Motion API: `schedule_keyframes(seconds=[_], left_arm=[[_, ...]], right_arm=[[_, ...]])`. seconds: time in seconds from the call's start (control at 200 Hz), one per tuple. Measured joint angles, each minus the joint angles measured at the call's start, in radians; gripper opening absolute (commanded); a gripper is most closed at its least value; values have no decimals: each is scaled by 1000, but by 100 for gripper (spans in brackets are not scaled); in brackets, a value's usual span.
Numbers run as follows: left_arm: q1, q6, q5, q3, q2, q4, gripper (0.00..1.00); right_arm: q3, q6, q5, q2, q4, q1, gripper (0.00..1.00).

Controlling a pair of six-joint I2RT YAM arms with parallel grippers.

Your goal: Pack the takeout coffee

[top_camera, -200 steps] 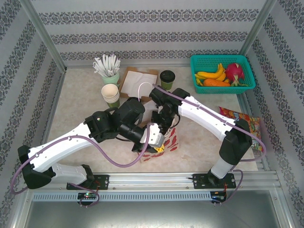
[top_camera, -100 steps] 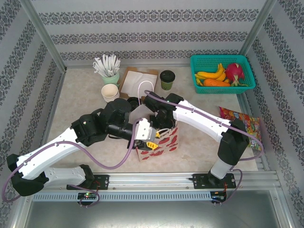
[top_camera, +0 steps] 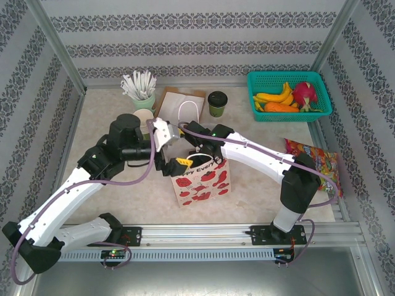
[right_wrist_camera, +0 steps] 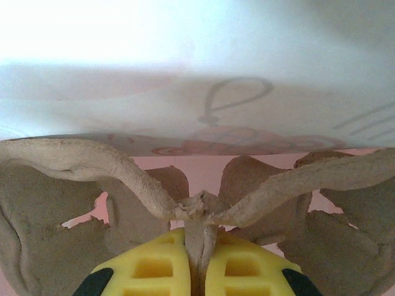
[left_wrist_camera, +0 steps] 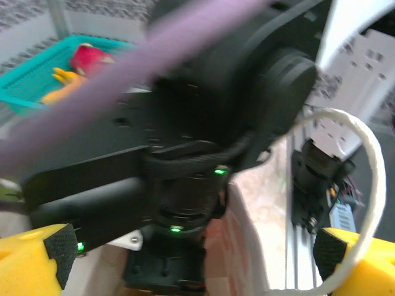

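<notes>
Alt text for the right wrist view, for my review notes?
Right gripper shut on the centre ridge of a brown pulp cup carrier, seen close up. Behind it, a white bag wall with red print showing through.

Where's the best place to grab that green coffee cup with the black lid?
Probably around the coffee cup, on its green wall under the lid, coming level from its right in the top view: it stands upright, with bare table there.
</notes>
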Motion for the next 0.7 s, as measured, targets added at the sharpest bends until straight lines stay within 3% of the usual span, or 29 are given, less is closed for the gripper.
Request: schedule_keyframes(seconds=[0.225,0.485,0.699], left_arm=[[58,-69,-34,-70,-83,47,100],[174,-215,-262,-117,-91,174,100],[191,-188,-240,-178,-116,181,100]], right_arm=[[-12,-61,3,0,34,0,0],[-71,-102,-2,-29,89,0,0],[-98,-128,-8,-68,122,0,0]])
